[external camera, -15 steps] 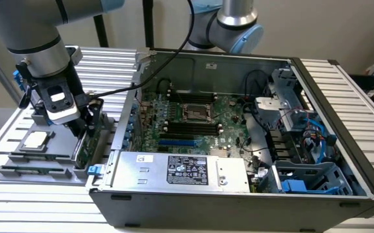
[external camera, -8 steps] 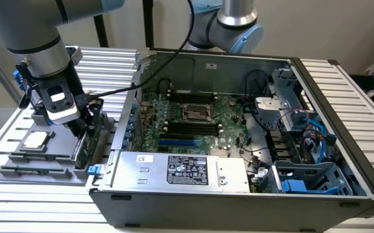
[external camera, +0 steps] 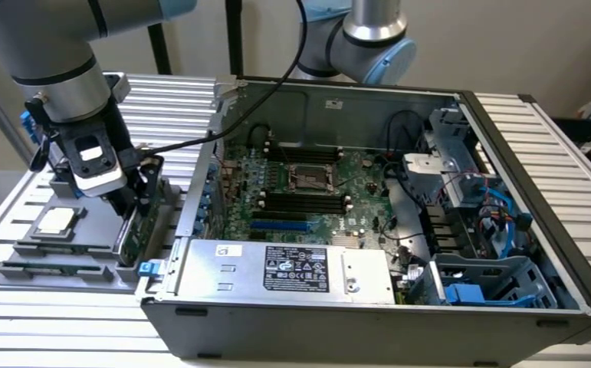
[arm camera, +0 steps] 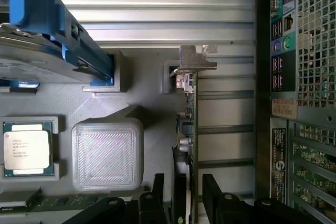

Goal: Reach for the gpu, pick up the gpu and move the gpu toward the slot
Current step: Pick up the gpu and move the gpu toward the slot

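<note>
Hand spread apart astride the edge-on gpu, card's near end hidden between the fingers

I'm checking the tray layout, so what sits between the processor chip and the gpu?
In the wrist view, a pale ribbed square block sits between the processor chip and the gpu, apart from both.
</note>
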You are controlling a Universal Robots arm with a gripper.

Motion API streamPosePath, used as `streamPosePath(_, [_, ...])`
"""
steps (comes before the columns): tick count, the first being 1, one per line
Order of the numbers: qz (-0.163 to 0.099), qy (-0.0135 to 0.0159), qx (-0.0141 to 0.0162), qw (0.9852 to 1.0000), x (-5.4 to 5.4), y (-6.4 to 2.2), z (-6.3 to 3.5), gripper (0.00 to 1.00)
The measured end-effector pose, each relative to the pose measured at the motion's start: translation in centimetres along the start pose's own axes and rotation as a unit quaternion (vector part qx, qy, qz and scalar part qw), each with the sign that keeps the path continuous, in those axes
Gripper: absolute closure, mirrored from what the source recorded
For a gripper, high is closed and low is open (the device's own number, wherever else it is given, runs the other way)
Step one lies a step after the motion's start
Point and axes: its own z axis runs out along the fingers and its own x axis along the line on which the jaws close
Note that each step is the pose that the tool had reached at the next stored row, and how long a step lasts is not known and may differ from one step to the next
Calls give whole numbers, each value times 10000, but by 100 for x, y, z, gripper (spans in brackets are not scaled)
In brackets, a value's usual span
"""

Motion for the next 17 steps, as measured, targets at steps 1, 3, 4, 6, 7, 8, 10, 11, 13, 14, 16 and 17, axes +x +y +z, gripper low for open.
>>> streamPosePath(1, [0,0,0,10000,0,0,0,58])
streamPosePath(3, [0,0,0,10000,0,0,0,58])
streamPosePath(4, [0,0,0,10000,0,0,0,58])
streamPosePath(6, [0,0,0,10000,0,0,0,58])
streamPosePath(7, [0,0,0,10000,0,0,0,58])
streamPosePath(8, [0,0,0,10000,0,0,0,58])
streamPosePath(10, [0,0,0,10000,0,0,0,58])
streamPosePath(11, [0,0,0,10000,0,0,0,58])
streamPosePath(13, [0,0,0,10000,0,0,0,58])
streamPosePath(14, [0,0,0,10000,0,0,0,58])
streamPosePath(16, [0,0,0,10000,0,0,0,58])
streamPosePath(17, [0,0,0,10000,0,0,0,58])
